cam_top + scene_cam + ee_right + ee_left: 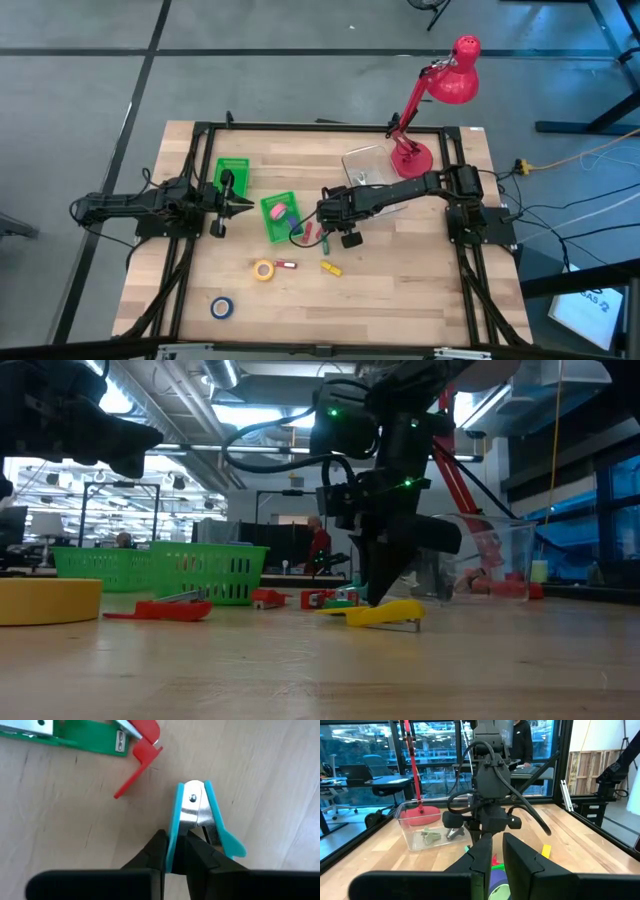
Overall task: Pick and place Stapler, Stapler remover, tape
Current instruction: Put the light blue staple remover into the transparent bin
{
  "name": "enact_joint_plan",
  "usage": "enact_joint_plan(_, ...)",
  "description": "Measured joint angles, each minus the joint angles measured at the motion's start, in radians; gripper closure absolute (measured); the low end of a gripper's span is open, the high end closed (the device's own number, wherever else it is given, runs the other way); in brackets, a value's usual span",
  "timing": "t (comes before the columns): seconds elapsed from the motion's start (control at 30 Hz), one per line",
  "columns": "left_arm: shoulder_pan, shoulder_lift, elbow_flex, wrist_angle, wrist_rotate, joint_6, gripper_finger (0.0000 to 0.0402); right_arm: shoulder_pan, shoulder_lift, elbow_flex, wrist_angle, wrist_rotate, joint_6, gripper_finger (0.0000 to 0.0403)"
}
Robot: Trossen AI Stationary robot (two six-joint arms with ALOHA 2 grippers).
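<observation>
- A pale wooden surface [400, 290] inside a black frame, seen from above, with a glass-walled workshop behind it.
- Near the middle lies a teal staple remover [200, 817], flat on the wood. In the right wrist view one teal handle runs down between the two dark jaws, which are pressed in on it; the remover's riveted metal head points away from them.
- The right gripper [322, 232] reaches in from the right side and is pinching that remover.
- Just beside it lie a red staple remover [142, 757] and a green stapler [75, 740], touching each other.
- A small green bin [280, 215] sits just left of the right gripper, holding a pink tape roll [279, 213].
- Nearer the front edge: a yellow tape roll [264, 269], a small red stapler [286, 265] just beside it, a yellow stapler [331, 268], and a blue tape roll [222, 307] well apart.
- The left gripper [243, 205] waits at the left beside a second green bin [232, 165], its jaws nearly together and empty.
- At the back stand a clear plastic tub [366, 165] and a red desk lamp [440, 95].
</observation>
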Motion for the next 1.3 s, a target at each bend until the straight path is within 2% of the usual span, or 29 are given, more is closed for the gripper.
enact_joint_plan(0.13, 0.000, 0.000, 0.000, 0.000, 0.000, 0.000, 0.0359, 0.005, -0.016, 0.018, -0.045, -0.001, 0.043, 0.0362)
enact_joint_plan(0.6, 0.000, 0.001, 0.000, 0.000, 0.000, 0.000, 0.0359, 0.007, -0.204, 0.182, -0.138, -0.190, 0.259, 0.0362)
enact_joint_plan(0.9, 0.000, 0.001, 0.000, 0.000, 0.000, 0.000, 0.0359, -0.018, -0.283, 0.338, -0.281, -0.202, 0.376, 0.0362)
enact_joint_plan(1.3, 0.000, 0.001, 0.000, 0.000, 0.000, 0.000, 0.0359, -0.177, -0.378, 0.308, -0.438, -0.180, 0.517, 0.0362)
